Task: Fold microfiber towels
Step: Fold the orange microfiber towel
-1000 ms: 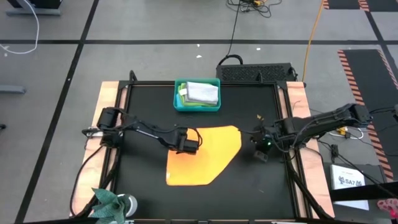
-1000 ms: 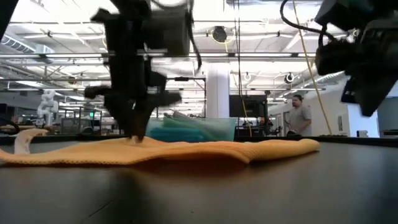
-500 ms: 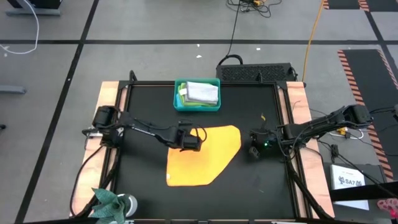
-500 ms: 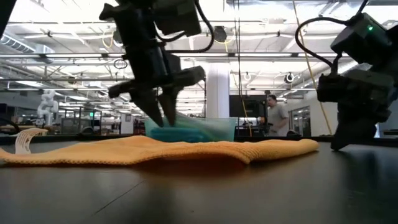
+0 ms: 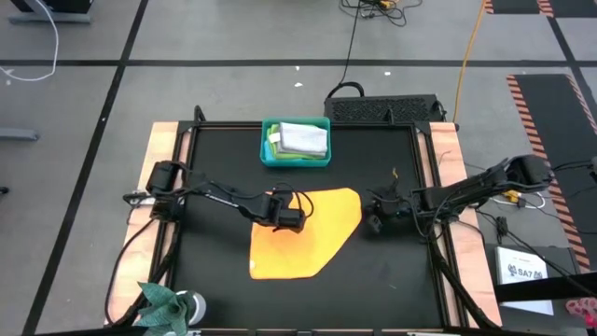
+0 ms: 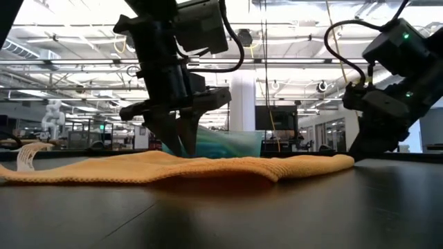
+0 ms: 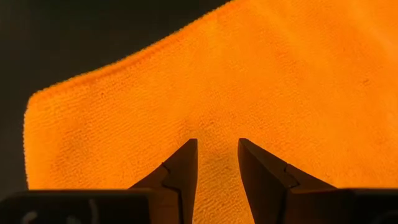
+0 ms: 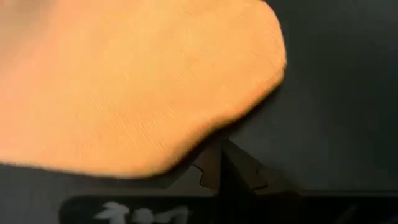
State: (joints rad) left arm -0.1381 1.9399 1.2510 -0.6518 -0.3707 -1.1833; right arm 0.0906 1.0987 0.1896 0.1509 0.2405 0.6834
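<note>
An orange-yellow microfiber towel (image 5: 306, 241) lies flat on the black table, its white tag (image 6: 25, 157) at the left end in the low view. My left gripper (image 5: 291, 222) stands open over the towel's far left part, fingers (image 7: 184, 163) pointing steeply down with nothing between them. My right gripper (image 5: 372, 224) is shut, low on the table at the towel's right corner (image 8: 267, 74). More folded towels, a grey one on top, lie in the teal bin (image 5: 270, 157) at the far side. My left gripper's open fingertips (image 6: 181, 148) stand right at the towel's surface. I cannot tell whether they touch it. My right gripper's shut fingertips (image 8: 210, 163) sit against the rim of the towel's right corner, slanting down from the table's right. Touch cannot be told.
The teal bin stands at the table's far middle. A crumpled green cloth (image 5: 166, 304) sits at the near left corner. Bare black table (image 5: 392, 280) lies right of and in front of the towel. A wooden frame (image 5: 446, 159) borders the table.
My left gripper has risen off the towel, tipped its fingers, shifted a little toward the table's right edge and come back down to the cloth. My right gripper has sunk to table height, tipped downward and moved toward the towel's right corner. The towel has stayed put.
</note>
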